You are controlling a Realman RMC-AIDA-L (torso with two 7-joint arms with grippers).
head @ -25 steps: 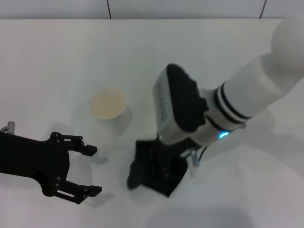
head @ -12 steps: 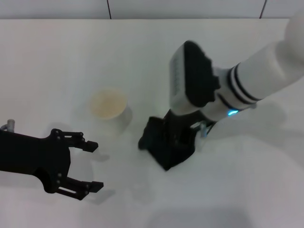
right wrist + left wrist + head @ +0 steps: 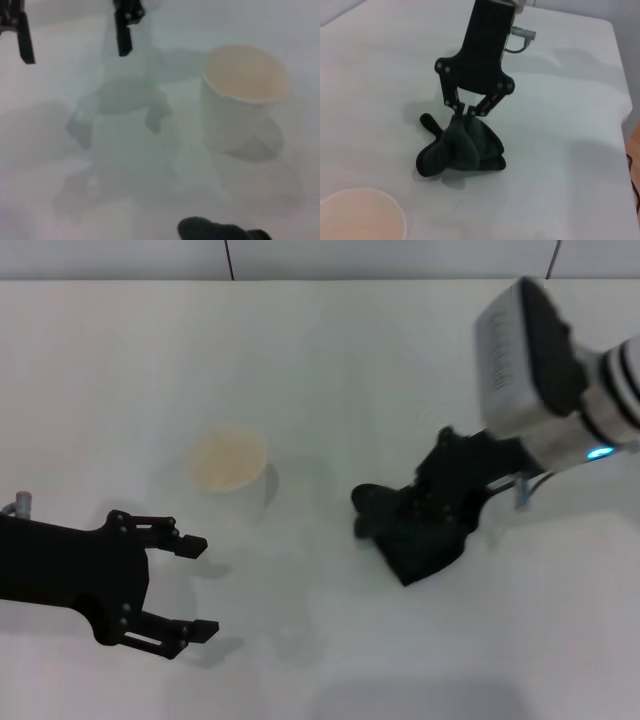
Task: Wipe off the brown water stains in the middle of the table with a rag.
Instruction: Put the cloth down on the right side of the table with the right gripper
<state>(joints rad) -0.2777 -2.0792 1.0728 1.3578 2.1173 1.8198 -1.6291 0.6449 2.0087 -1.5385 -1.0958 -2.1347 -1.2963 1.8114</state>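
My right gripper (image 3: pixel 432 508) is shut on the black rag (image 3: pixel 410 535) and holds it down on the white table (image 3: pixel 330 370), right of the middle. The left wrist view shows its fingers (image 3: pixel 456 106) pinching the top of the bunched rag (image 3: pixel 462 150). A corner of the rag (image 3: pixel 217 231) shows in the right wrist view. My left gripper (image 3: pixel 205 587) is open and empty at the front left, and it also shows in the right wrist view (image 3: pixel 75 52). No brown stain shows in any view.
A translucent white cup (image 3: pixel 229 464) with a cream inside stands left of the middle, between the two grippers. It also shows in the left wrist view (image 3: pixel 360 215) and the right wrist view (image 3: pixel 245 95).
My right arm has dragged the rag from the front middle of the table to the right and a little farther back. The left gripper has barely moved.
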